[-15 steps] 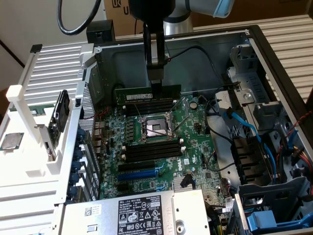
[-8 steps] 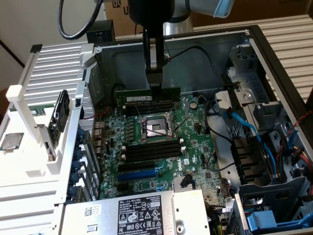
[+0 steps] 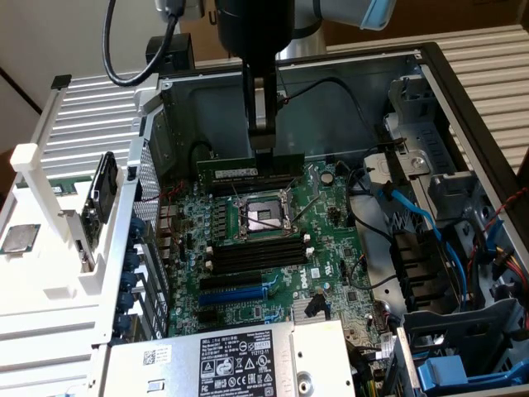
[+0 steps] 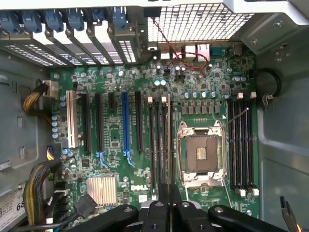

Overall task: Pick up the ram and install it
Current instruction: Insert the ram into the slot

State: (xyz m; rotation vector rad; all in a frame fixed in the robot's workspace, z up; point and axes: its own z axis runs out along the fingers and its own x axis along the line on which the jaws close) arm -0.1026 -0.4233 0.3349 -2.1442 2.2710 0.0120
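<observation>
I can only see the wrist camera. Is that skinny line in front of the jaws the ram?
Observer: Yes. The exterior view shows its flat side: the ram is green with a pale label, and the jaws of the gripper pinch its top edge.
Operator: Is it straight?
Observer: It's level, right along the black slots. I can't tell if it's in.
Operator: What's outside the case?
Observer: A white rack, on the exterior view's left.
</observation>
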